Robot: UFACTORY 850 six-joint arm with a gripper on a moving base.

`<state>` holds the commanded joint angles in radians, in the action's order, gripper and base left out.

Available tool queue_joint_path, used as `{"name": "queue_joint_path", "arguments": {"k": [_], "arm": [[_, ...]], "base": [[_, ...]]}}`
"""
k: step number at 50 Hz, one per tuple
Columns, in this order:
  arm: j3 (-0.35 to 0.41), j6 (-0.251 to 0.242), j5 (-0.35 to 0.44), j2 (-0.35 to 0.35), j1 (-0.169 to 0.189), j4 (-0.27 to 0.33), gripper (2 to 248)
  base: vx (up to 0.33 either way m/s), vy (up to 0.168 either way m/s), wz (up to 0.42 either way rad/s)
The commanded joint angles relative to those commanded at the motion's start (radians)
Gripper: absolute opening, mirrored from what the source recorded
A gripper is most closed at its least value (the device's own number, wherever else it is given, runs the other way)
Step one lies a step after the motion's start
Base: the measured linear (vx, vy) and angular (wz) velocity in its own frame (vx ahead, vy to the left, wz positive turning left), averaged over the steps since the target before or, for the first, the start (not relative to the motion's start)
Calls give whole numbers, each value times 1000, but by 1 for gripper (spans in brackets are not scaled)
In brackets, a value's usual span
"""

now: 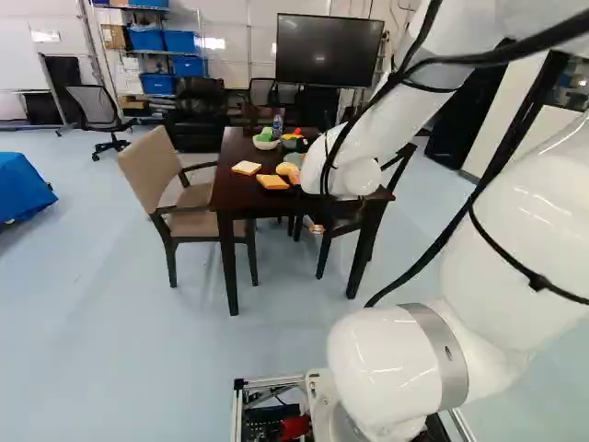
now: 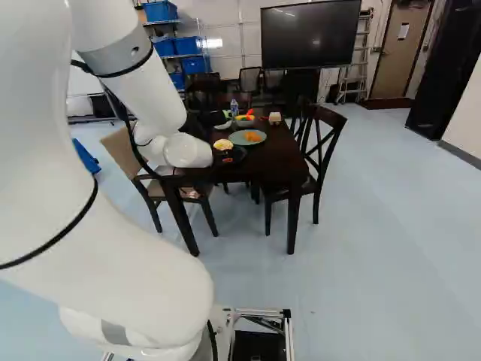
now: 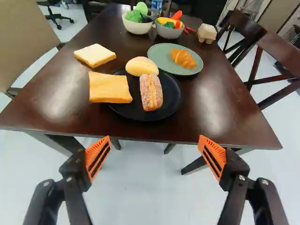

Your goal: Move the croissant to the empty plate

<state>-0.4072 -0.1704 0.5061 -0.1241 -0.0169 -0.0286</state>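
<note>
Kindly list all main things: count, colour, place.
Croissant: one, golden, on green plate
Plates: two, green and black, on table
Buns: two, golden, on black plate
Bread: two slices, yellow, near buns
Bowls: two, white and grey, on table
Vegetables: several, mixed, in bowls
Bottle: one, bluish, behind bowls
Carton: one, beige, beside bowls
Table: one, dark brown, ahead
Chairs: several, tan or black, around table
Screen: one, black, beyond table
Bins: several, blue, on shelves
Arm: one, white, foreground
Gripper: one, black and orange, before table
</note>
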Motion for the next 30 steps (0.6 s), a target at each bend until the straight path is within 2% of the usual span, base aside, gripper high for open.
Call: {"name": "queue_joint_path", "arguments": {"k": [30], "arm": [[194, 103, 222, -94, 10, 17, 247]], "base": [[0, 0, 0]]}}
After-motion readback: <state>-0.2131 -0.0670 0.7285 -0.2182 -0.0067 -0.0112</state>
